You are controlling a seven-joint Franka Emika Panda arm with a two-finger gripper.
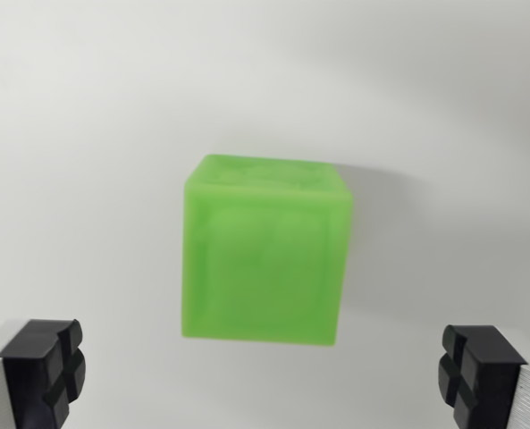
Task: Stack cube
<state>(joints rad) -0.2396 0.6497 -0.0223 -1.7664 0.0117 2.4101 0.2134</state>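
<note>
In the wrist view, a green cube (265, 252) sits a little below the picture's centre on a plain white surface (86, 134). The cube is translucent and slightly blurred; its front face and a narrow strip of its top face show, and a faint embossed pattern on both cannot be made out. A soft grey shadow spreads from the cube toward two and three o'clock.

The gripper (263, 380) stands wide open and holds nothing. One black fingertip (43, 362) shows at about eight o'clock, in the lower corner on the wrist view's left, and the other at about four o'clock, in the lower corner on the wrist view's right. Each black pad has a grooved, cross-shaped face and is mounted on a silver-grey finger body cut off by the frame edge. The cube lies between the two fingertips and above them in the picture, apart from both, at about twelve o'clock from the gap's middle.
</note>
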